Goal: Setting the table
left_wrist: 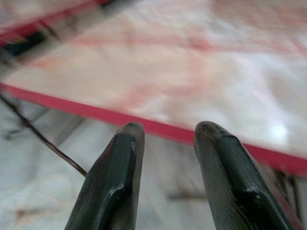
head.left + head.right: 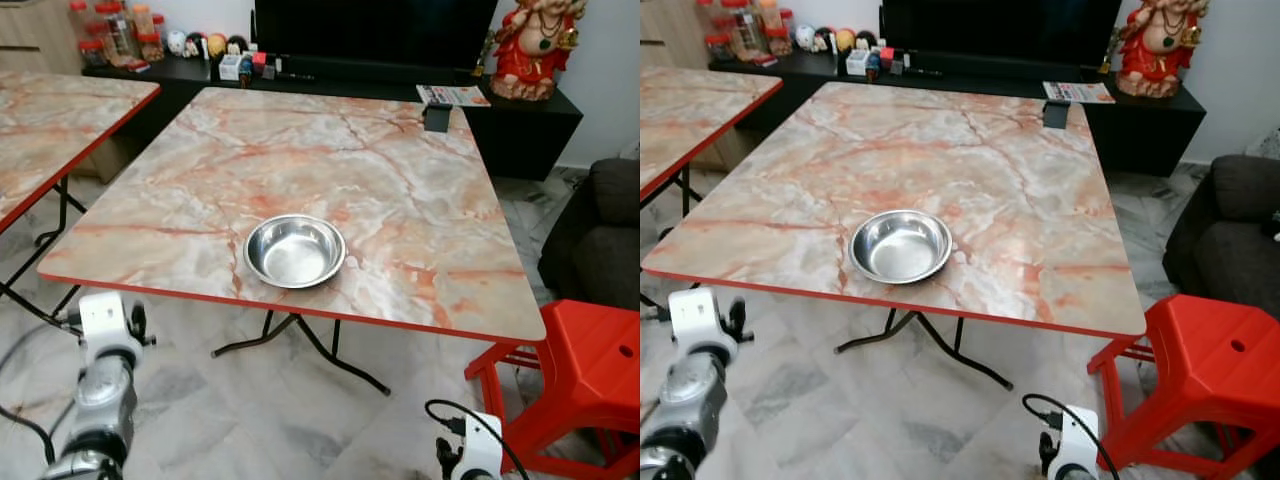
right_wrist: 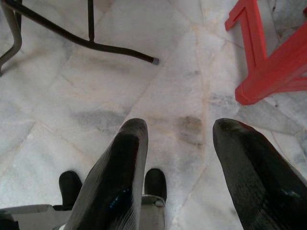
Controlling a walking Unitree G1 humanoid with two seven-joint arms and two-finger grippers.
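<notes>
Bowl (image 2: 294,250) shiny metal; table (image 2: 400,170) glossy marble-look; stool (image 2: 590,370) red plastic.

No legible text, label or number on anything in view.

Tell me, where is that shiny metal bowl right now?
The steel bowl sits empty on the marble-patterned table, close to its near red edge and ahead of the robot, with the red stool off to the right.
</notes>
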